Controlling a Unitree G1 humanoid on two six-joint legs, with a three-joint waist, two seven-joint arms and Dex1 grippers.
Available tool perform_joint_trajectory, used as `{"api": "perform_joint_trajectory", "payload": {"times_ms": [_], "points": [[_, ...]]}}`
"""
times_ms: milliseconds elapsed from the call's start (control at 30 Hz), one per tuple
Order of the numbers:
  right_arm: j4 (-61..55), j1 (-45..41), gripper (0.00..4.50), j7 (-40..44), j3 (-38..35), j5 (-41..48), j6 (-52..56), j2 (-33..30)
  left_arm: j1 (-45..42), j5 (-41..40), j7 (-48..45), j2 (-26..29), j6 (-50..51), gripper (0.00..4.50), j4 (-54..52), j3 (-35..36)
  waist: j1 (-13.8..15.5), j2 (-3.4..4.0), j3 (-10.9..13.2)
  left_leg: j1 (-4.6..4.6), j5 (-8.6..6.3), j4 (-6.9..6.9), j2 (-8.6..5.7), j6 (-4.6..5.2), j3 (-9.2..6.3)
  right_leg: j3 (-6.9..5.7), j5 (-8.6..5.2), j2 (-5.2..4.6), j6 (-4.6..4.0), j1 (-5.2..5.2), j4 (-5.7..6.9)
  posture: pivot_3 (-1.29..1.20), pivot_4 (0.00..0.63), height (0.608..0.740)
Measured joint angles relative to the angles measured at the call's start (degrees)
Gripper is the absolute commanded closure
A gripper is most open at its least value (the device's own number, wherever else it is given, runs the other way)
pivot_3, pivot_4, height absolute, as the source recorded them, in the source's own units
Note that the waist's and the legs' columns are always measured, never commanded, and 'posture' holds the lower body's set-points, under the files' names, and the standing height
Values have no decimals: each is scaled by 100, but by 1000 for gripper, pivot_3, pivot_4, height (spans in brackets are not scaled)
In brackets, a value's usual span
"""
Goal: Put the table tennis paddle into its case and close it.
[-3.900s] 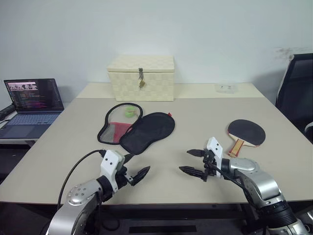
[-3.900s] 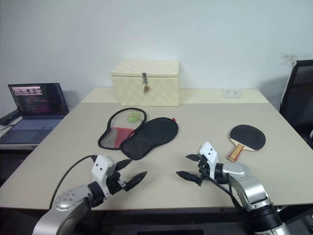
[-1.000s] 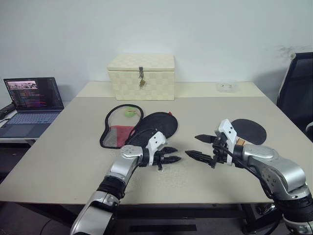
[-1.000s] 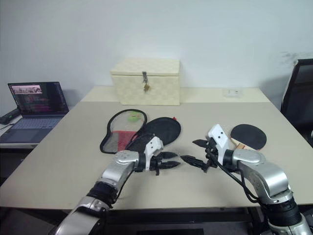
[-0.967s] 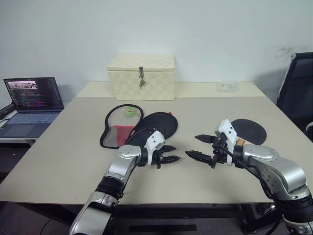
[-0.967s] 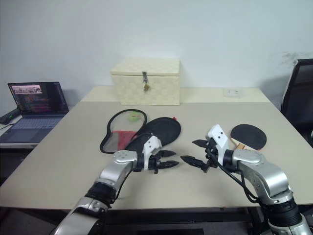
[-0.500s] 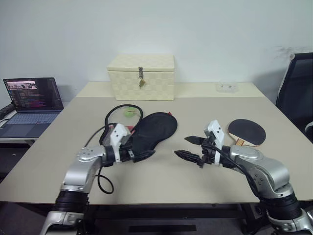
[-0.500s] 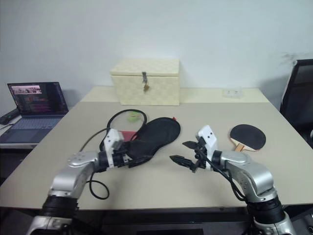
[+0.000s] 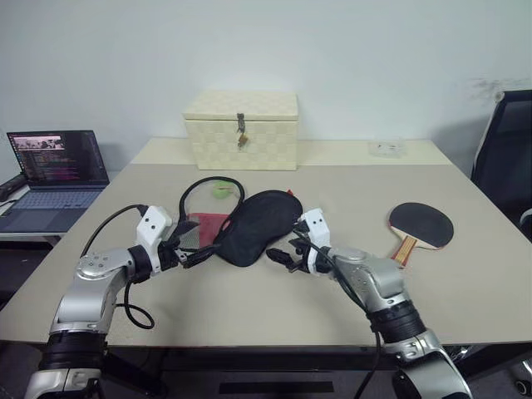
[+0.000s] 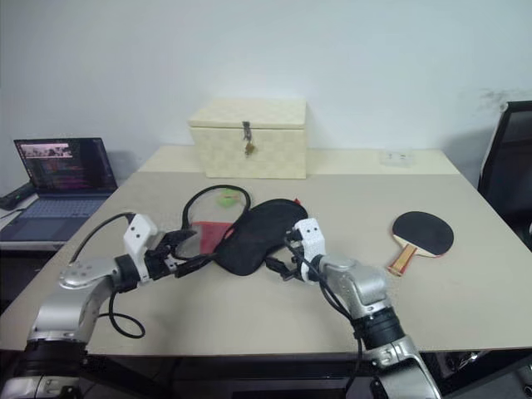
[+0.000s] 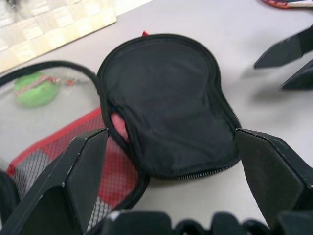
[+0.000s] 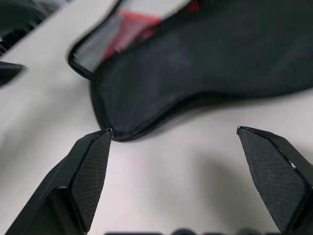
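Left end effector (image 9: 193,249) now swung out left of the open case (image 9: 249,224), right end effector (image 9: 287,251) moved in beside it, both wide open and empty, paddle (image 9: 419,226) alone near the surface's (image 9: 349,187) right edge.

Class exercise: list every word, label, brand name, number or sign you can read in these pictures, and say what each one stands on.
No text can be read.
Laptop: its screen shows lines of text, too small to read.
Case: no logo or lettering can be made out on its red panel or black fabric.
Table tennis paddle: no marking can be made out.
Cream woven box: a metal latch, no lettering.
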Motion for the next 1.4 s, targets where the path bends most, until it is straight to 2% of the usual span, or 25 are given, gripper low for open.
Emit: {"api": "perform_joint_trajectory", "payload": {"times_ms": [333,567,700,1000,1033,1133,1233,1333,1400], "points": [[1706,-817,0,123,20,-343,-933,876,130,-15,120,33,102,49,-227,49,-49,0,0,2,0,-3,6,0,4,2,3,5,-6,-6,5,0,150,740],[3065,-1336,0,173,1,-459,-1834,997,251,-15,228,70,170,49,-371,62,-59,0,0,3,0,-3,5,-1,6,4,5,2,-7,-6,6,0,150,740],[3329,-1492,918,80,-188,-410,-2023,1026,342,-32,239,73,229,0,-519,64,-60,0,0,4,2,-5,8,-4,1,1,6,3,-10,-6,7,0,150,740],[3464,-1494,4196,34,-405,-230,-2022,1027,386,-36,312,78,238,0,-530,74,-77,0,0,3,2,-7,8,-4,4,3,6,3,-10,-8,6,0,150,740],[3419,-1493,4460,48,-398,-226,-1994,1026,386,-36,319,79,237,0,-531,74,-78,0,0,3,2,-7,8,-4,4,3,6,3,-10,-8,6,0,150,740],[2879,-1481,4460,165,-359,-153,-1749,1023,385,-37,328,81,233,0,-530,73,-83,1,1,2,2,-8,8,-4,4,4,6,3,-10,-12,6,0,150,740],[2161,-1435,3881,263,-349,33,-1414,1011,385,-46,319,89,233,0,-531,73,-83,1,1,1,2,-10,9,-4,3,3,6,2,-10,-12,5,0,150,740],[821,-831,2814,357,-273,362,-704,928,500,-139,212,149,269,0,-597,130,-78,-1,-1,-3,1,-11,9,-4,0,7,6,-1,-10,-11,-2,0,150,740],[322,-433,2191,366,-223,485,-275,910,605,-241,147,173,355,0,-684,153,-83,-1,-1,-3,1,-12,9,-4,1,10,6,-2,-11,-13,0,0,150,740]]}}
